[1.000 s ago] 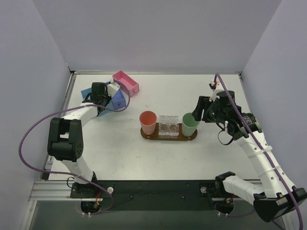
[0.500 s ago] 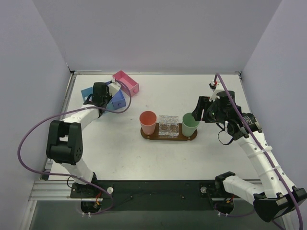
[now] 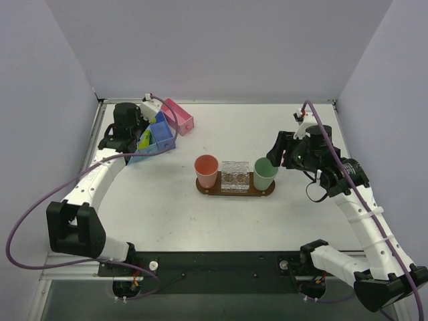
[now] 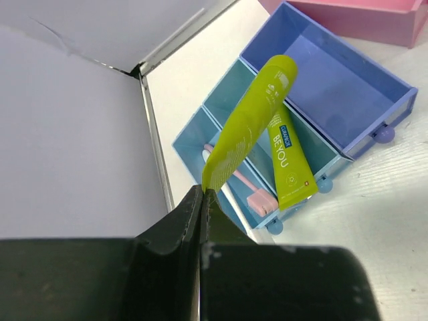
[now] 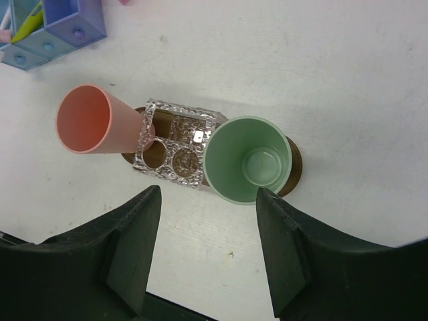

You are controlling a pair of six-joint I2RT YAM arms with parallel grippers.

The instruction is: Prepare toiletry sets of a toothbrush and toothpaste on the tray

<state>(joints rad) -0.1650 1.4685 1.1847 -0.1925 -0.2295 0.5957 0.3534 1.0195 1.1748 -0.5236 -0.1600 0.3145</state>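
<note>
My left gripper is pinched right down on the flat crimped end of one toothpaste, with hardly any gap between the jaws. The yellow-green tube slants up and away from the fingertips, its cap end out over the bins at the far left corner of the desk. Below it a second tube lies in the light blue bin, printed side up. Beside that, in the compartment nearest the desk's left edge, lies a toothbrush, partly hidden behind the tube I am holding. A violet-blue bin sits against the light blue one, and a pink bin is beyond it toward the far edge. The tray is in the middle of the desk, well apart from the bins. On it stand a salmon cup at its left end, a green cup at its right end and a clear embossed holder between them. In the right wrist view both cups show nothing inside. My right gripper hangs over the green cup toward the desk's right edge, jaws moderately apart, holding and touching nothing.
</note>
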